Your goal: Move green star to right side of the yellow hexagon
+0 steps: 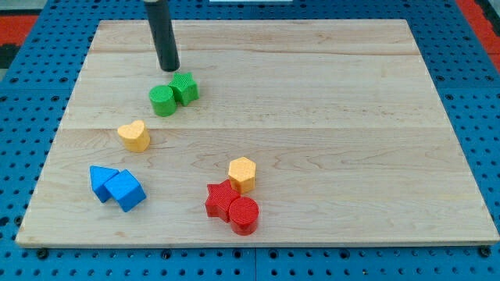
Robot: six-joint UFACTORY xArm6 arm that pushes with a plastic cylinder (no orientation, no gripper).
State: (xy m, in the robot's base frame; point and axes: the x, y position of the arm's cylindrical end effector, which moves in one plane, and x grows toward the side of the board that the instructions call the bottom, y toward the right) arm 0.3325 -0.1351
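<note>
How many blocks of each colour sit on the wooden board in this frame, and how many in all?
Green: 2, a green cylinder block and a green star block, touching
Yellow: 2, a yellow heart block and a yellow hexagon block
Blue: 2, touching, a blue block and a blue cube block
Red: 2, a red star block and a red cylinder block
Total: 8

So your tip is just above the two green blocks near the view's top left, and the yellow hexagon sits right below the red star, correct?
Not quite. The camera view shows my tip just above the two green blocks near the view's top left, but the yellow hexagon sits above the red star, at its upper right, not below it.
</note>
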